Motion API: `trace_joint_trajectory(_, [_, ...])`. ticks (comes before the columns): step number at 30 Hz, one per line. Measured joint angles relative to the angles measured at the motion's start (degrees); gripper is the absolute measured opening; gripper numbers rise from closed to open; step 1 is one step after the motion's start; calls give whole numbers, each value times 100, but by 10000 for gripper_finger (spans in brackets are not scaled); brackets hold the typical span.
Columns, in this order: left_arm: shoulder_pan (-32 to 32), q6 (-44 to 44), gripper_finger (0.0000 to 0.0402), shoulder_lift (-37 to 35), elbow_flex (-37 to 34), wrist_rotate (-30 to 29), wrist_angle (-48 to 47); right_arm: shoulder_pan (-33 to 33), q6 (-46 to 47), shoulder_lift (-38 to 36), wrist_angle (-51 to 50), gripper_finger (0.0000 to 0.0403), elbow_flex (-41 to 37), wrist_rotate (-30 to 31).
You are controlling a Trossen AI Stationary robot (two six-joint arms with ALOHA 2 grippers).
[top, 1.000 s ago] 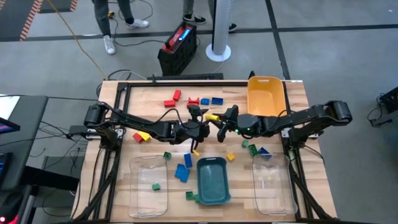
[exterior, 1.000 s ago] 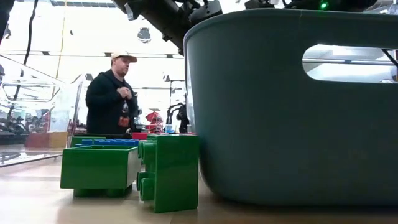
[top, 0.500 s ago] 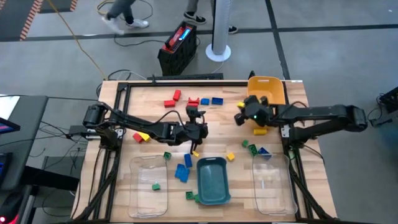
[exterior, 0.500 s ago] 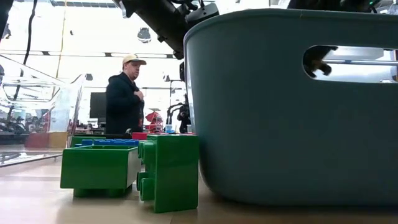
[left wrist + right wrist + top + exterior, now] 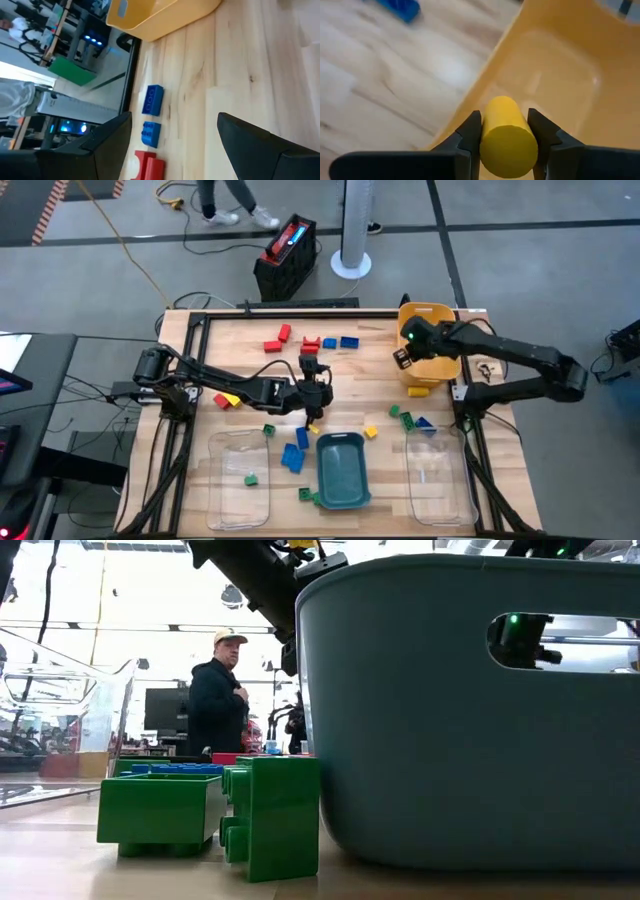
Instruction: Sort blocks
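The right tool (image 5: 504,131) is clenched on a yellow plastic cylinder block (image 5: 506,131), just over the near rim of the yellow plastic bin (image 5: 560,65). Better to carry it further inside before releasing. The left tool (image 5: 172,145), spread and empty, hovers over the desk (image 5: 240,75).

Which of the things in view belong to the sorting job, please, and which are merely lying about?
Job:
- yellow block held in the right claw, above the yellow bin
- loose blocks on the table
- teal bin, clear bins
- left claw, open

Lying about:
- black case on the floor
- person behind
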Motion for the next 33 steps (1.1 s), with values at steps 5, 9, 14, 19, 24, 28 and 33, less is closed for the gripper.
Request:
trace_joint_trajectory(5, [0,-49,290,0,0,16,-76,-274,-356,553,-266,115,-2,-243])
trace_joint_trajectory(9, [0,-56,290,0,0,13,-114,-284,-491,899,-170,116,-2,-419])
trace_joint_trajectory(14, [0,-164,290,0,0,21,-242,-282,-691,1167,-128,117,-2,-615])
trace_joint_trajectory(19, [0,-342,290,0,-2,123,-446,-364,-920,1123,-39,119,-112,-622])
trace_joint_trajectory(24, [-11,-345,290,0,-2,149,-464,-624,-1125,1010,66,135,-181,-749])
trace_joint_trajectory(28, [-13,-339,290,0,-2,151,-466,-914,-1258,1025,71,161,-181,-1369])
trace_joint_trajectory(33, [-13,-304,290,0,-2,151,-464,-944,-1298,1180,23,210,-181,-1644])
